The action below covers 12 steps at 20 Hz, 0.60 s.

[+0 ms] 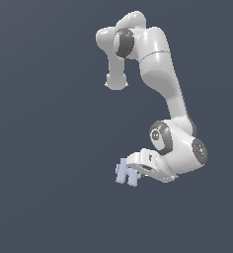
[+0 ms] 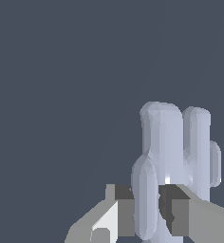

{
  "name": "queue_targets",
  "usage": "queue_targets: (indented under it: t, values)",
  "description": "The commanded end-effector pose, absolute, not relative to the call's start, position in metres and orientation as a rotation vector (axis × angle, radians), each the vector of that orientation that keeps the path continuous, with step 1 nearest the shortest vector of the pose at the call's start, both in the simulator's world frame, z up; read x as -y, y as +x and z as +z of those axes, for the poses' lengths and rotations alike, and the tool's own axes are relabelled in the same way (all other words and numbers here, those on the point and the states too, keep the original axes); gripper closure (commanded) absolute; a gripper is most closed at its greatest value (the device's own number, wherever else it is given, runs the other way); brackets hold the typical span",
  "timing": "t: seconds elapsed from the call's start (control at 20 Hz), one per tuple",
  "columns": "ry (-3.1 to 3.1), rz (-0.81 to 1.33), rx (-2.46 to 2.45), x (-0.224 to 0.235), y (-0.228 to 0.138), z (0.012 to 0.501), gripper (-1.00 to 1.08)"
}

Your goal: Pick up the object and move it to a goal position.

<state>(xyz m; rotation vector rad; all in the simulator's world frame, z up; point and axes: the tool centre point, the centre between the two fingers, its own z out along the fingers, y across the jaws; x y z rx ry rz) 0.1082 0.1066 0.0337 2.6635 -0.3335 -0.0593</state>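
Object [image 2: 168,156]: lower end cut off by wrist view's edge, part behind my fingers [image 2: 180,213]. Exterior view: my gripper [image 1: 131,174] mostly hidden by the object and my wrist; grip unreadable there.

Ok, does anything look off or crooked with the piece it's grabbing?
Nothing looks damaged. The end effector is closed on one bar of the lavender H-shaped piece, near its end, so most of the piece sticks out past the fingers.

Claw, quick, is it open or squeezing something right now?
Claw: closed on the lavender H-shaped piece, one finger pad on each side of it.
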Motion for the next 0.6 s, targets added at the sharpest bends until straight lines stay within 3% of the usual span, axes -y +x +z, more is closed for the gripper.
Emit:
queue_targets:
  t: [0.0, 0.55]
  values:
    - [2.664, -0.059, 0.334, -0.101, 0.106, 0.036, 1.08]
    - [2.665, -0.061, 0.334, -0.055, 0.088, 0.061, 1.08]
